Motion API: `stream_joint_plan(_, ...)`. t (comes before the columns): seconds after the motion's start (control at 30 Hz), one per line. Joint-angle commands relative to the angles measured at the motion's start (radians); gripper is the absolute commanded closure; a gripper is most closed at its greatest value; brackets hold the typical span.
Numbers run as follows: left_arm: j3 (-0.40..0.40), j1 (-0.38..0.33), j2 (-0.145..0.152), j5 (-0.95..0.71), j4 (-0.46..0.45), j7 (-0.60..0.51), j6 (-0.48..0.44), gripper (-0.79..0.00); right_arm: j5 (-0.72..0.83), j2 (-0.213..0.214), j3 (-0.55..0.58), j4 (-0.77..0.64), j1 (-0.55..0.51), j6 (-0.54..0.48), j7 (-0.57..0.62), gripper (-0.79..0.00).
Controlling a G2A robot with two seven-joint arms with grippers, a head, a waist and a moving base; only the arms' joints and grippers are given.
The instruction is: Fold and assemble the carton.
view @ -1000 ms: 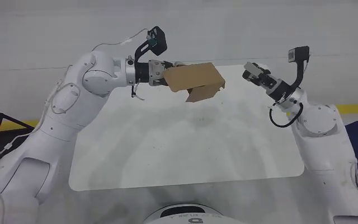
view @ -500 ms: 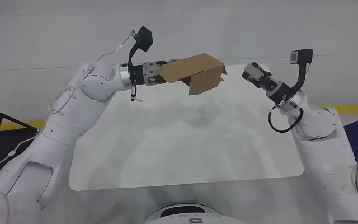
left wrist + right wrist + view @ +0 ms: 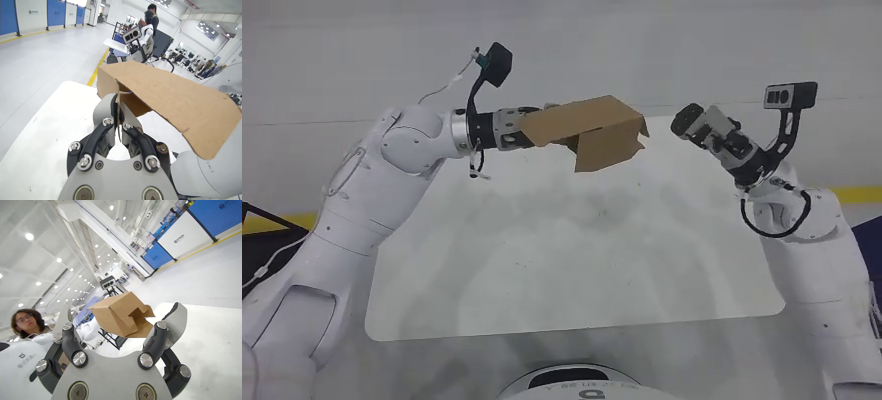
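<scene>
High over the far edge of the white rounded table (image 3: 542, 270), my left jaws pinch one thin wall of the brown, partly folded cardboard carton (image 3: 592, 130) at its near end, holding it clear of the surface. The carton juts out toward my right arm, its far end open, with a notched flap hanging below. My right jaws, spread wide with nothing between them, hang in the air near the table's far right corner, facing that open end and apart from it.
</scene>
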Motion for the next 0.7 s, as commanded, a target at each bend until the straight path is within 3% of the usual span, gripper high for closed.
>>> stream_joint_plan(0.0, -0.001, 0.012, -0.003, -0.054, 0.006, 0.008, -0.005, 0.0, 0.11, -0.001, 0.009, -0.015, -0.015, -0.065, 0.053, -0.763)
stream_joint_plan(0.13, 0.014, 0.023, -0.007, -0.154, 0.028, -0.044, 0.004, 0.0, 0.281, 0.0, 0.017, -0.037, -0.037, -0.177, 0.238, -0.785)
stream_joint_plan(0.23, 0.028, 0.017, -0.012, -0.204, 0.039, -0.096, 0.023, 0.0, 0.266, 0.001, 0.005, -0.043, -0.036, -0.201, 0.318, -0.785)
stream_joint_plan(0.67, 0.053, 0.01, -0.036, -0.388, 0.069, -0.232, 0.021, 0.0, 0.072, -0.012, -0.082, 0.009, 0.035, -0.227, 0.319, -0.785)
